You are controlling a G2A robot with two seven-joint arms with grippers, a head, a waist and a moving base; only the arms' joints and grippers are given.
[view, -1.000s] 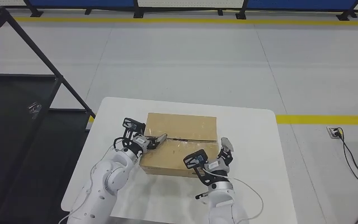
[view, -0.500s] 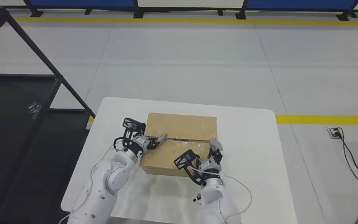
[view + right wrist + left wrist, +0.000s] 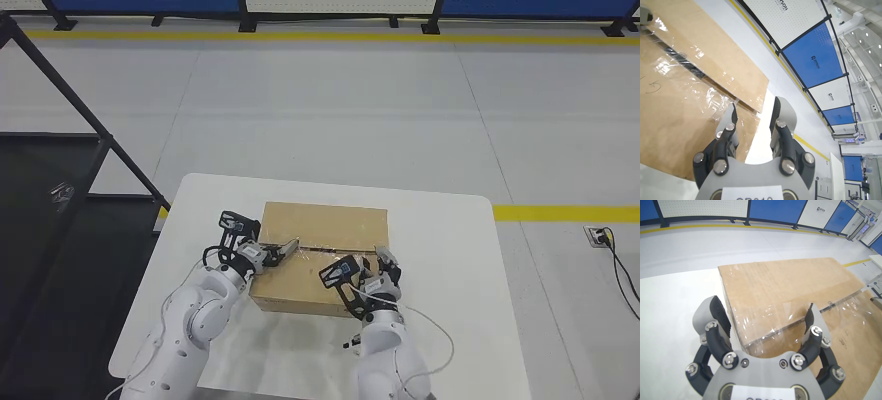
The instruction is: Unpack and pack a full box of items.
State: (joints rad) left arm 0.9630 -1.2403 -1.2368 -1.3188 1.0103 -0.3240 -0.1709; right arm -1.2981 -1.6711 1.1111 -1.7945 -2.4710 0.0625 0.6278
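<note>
A closed brown cardboard box (image 3: pixel 322 232) lies on the white table (image 3: pixel 455 300), its two top flaps meeting at a centre seam (image 3: pixel 831 308) under clear tape. My left gripper (image 3: pixel 278 250) is open at the box's left end; one finger (image 3: pixel 720 313) hangs over the table beside the box and the other (image 3: pixel 811 317) over the taped lid. My right gripper (image 3: pixel 385 260) is open at the box's right end (image 3: pixel 755 106), one finger (image 3: pixel 734 113) above the near flap's corner and the other (image 3: pixel 775 111) just past the edge over the table.
A black metal frame (image 3: pixel 85 140) stands off the table's left side. Bare tabletop lies right of the box (image 3: pixel 450 250) and in front of it (image 3: pixel 290 350). Beyond the table's far edge is open floor with yellow lines (image 3: pixel 565 212).
My right gripper has moved left from beside the box to its right end, the wrist swinging in over the lid. The left arm and box have stayed put.
</note>
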